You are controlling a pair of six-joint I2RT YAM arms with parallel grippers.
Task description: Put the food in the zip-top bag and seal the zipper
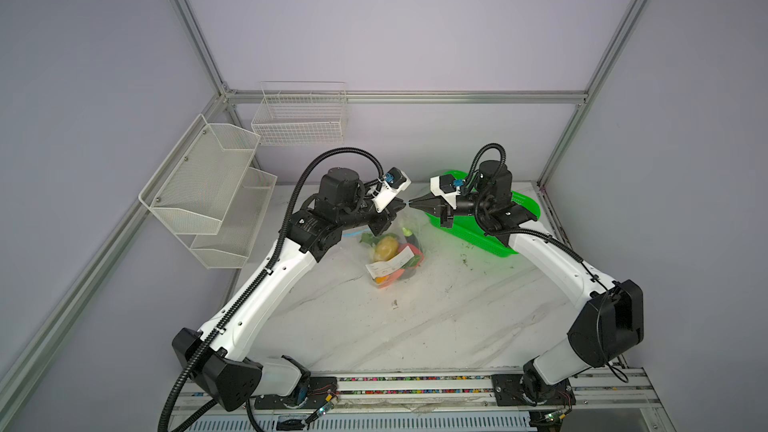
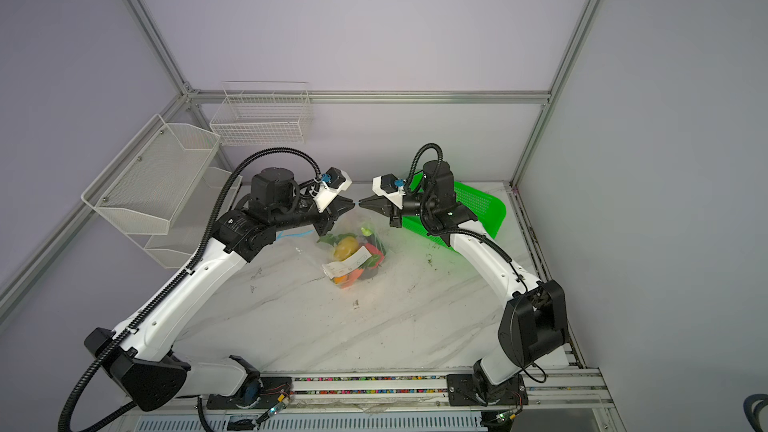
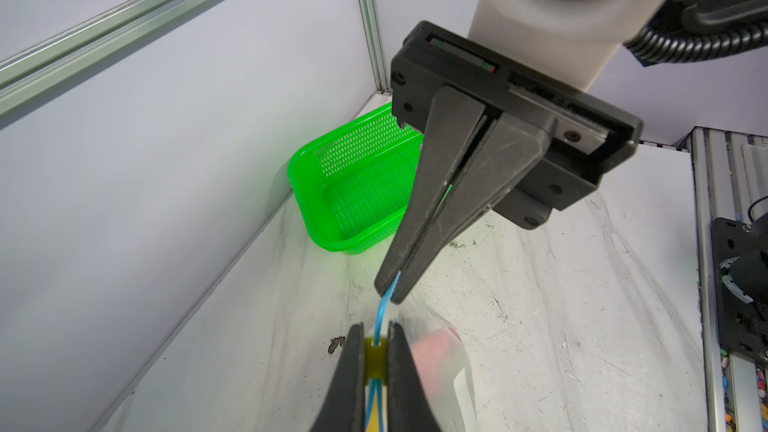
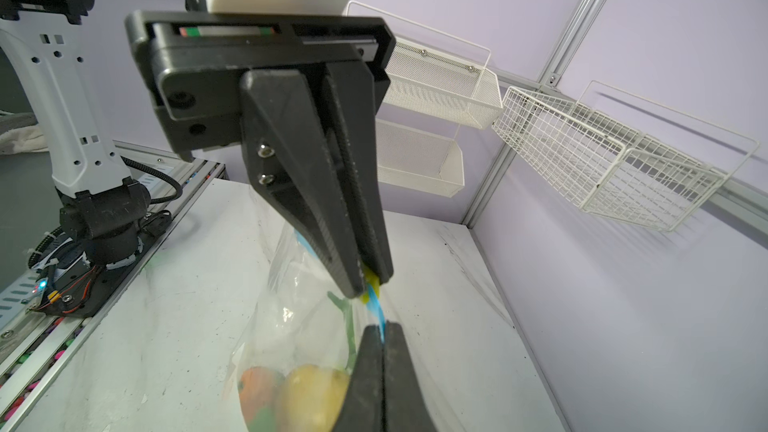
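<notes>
L gripper pinches small yellow slider tab; R gripper is clamped on thin light-blue zipper strip. Tips nearly meet at frame centre. Just below: clear crinkly zip-top bag w/ toy fruit & veg inside. Green perforated plastic basket sits right of centre, partly behind R arm.

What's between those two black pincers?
Only a short stretch of blue zipper, from left gripper to right gripper, seen in the left wrist view.

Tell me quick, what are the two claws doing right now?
left claw: closed, pinching the yellow slider.
right claw: closed, pinching the blue zipper strip.
</notes>
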